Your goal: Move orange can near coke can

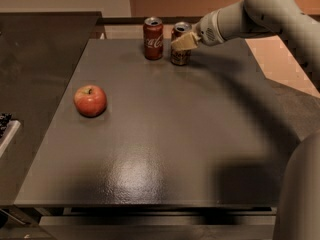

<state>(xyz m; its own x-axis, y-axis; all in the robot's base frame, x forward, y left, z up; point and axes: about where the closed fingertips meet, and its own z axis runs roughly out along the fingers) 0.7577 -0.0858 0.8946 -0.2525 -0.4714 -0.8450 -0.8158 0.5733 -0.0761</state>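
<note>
The orange can [180,57] stands upright at the far edge of the dark table [165,134], just right of the coke can [153,39], with a narrow gap between them. My gripper [181,42] reaches in from the right and is opening at the orange can's upper half, its tan fingers [186,41] covering part of the can. The coke can stands upright and free.
A red apple [90,100] lies on the left side of the table. A dark counter [35,59] adjoins the table on the left. My arm [260,14] spans the upper right, and part of my body [300,194] shows at the bottom right.
</note>
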